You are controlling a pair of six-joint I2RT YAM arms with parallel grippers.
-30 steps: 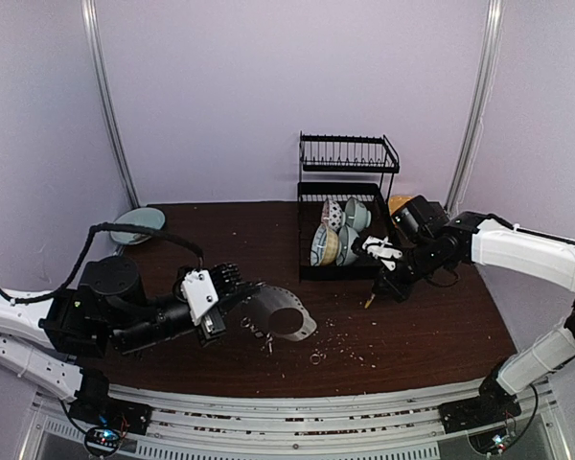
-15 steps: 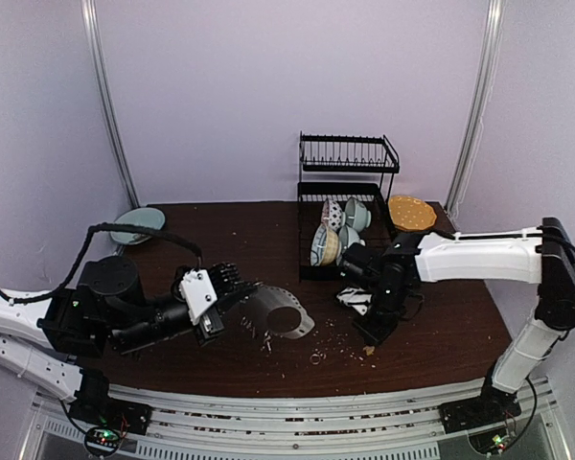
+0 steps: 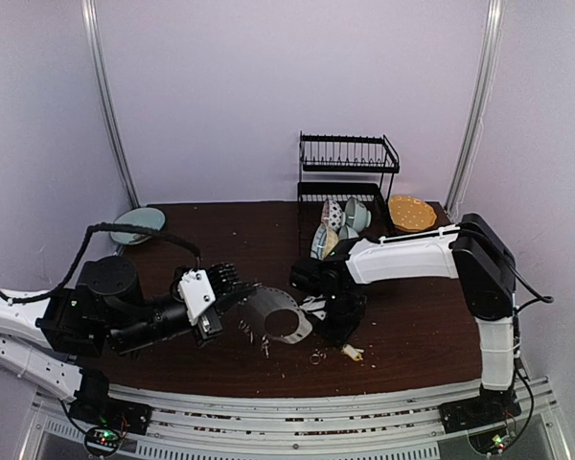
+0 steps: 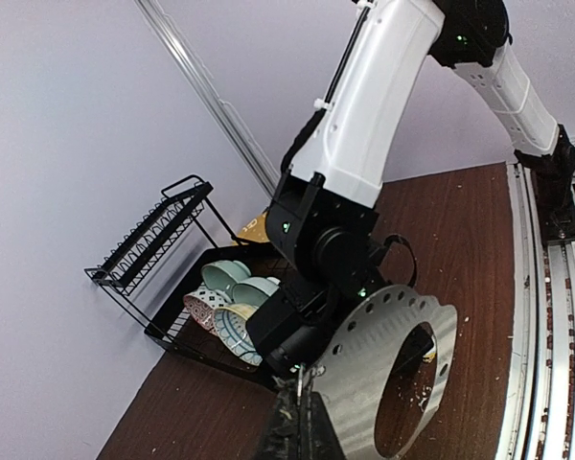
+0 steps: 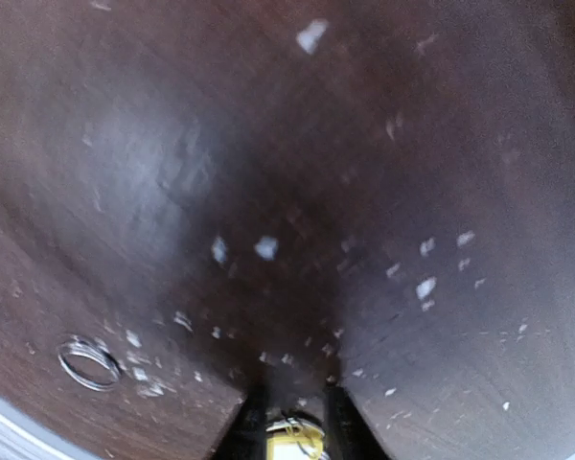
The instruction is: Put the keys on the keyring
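Blue-green plate (image 3: 137, 225): far left corner of the table (image 3: 422, 326).
Left pincer (image 3: 249, 292): left of centre, fingers together on the near edge of the keyring.
Keyring (image 4: 364, 355): flat grey metal hoop with a row of small holes around a large opening, held tilted at the table's middle, just left of the right arm's wrist.
Loose ring (image 3: 317, 357): lies on the table near the front edge, right of the keyring.
Right pincer (image 5: 293, 407): low over the table, just right of the keyring, clamped on the yellow tag.
Keys (image 5: 295, 439): between the right fingers; apart from the keyring.
Dish rack (image 3: 348, 206): at the back, just right of centre, bowls inside.
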